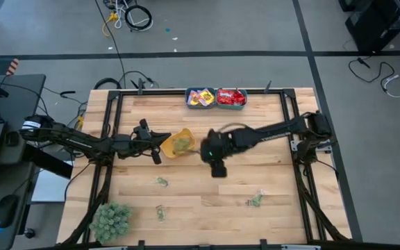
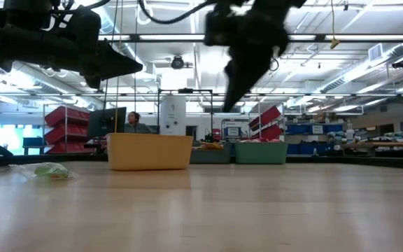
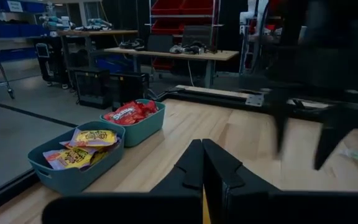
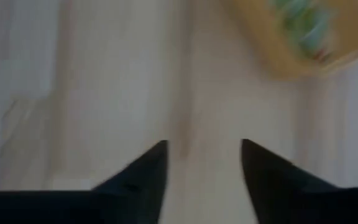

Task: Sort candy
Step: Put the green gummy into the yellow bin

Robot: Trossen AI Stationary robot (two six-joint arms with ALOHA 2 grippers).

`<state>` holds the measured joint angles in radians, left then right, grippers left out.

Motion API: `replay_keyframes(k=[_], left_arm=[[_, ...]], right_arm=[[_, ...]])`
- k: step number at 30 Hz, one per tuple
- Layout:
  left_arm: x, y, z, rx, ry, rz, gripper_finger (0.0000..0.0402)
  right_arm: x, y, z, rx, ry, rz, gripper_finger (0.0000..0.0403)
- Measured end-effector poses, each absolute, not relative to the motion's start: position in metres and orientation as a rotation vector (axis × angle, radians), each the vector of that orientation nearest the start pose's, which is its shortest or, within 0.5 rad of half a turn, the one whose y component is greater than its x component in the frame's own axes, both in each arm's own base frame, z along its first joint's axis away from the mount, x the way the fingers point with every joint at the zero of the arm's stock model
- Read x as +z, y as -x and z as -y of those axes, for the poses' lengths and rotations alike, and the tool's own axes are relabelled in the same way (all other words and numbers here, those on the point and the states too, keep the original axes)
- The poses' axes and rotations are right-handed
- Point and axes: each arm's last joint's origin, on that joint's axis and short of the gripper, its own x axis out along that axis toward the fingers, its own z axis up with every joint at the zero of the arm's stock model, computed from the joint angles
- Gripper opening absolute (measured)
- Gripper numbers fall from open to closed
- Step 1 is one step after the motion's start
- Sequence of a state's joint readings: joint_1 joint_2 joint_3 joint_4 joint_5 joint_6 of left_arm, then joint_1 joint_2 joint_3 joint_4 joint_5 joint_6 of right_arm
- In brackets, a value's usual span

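I see a table [image 1: 207, 191] of pale wood planks, smooth with a soft sheen; the teal bins [image 3: 73, 171] look like matt plastic, their candy packets [image 3: 89, 138] glossy and crinkled. The yellow bin [image 2: 149, 151] seems matt plastic too, though I can't be sure; the plant ball [image 1: 110, 220] looks fuzzy.

Yellow bin [image 4: 303, 37]: smeared by motion in the right wrist view, cut off at the 1 o'clock corner; green contents unreadable.
Right pincer [image 3: 303, 134]: a dark blur in the left wrist view.
Loose green candy [image 1: 161, 182]: specks from above, wrappers too small to read.
Person [image 2: 133, 122]: half hidden behind a monitor.
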<state>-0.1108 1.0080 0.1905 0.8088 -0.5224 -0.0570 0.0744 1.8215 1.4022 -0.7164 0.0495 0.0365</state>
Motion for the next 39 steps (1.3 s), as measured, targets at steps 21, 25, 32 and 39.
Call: replay_keyframes(k=[21,25,32,39], left_arm=[[0.188,-0.184,0.006,0.409,0.055,0.004,0.0],[0.188,-0.184,0.006,0.406,0.055,0.002,0.0],[0.187,-0.184,0.006,0.408,0.049,-0.014,0.0],[0.186,-0.184,0.006,0.41,0.045,-0.021,0.0]], right_arm=[[0.189,-0.253,-0.139,-0.059,-0.153,-1.38,0.0016],[0.183,-0.237,-0.157,-0.04,-0.159,-1.417,0.0029],[0.183,-0.212,-0.188,0.047,-0.121,-1.453,0.0089],[0.166,-0.193,-0.188,0.027,-0.061,-1.51,0.0162]])
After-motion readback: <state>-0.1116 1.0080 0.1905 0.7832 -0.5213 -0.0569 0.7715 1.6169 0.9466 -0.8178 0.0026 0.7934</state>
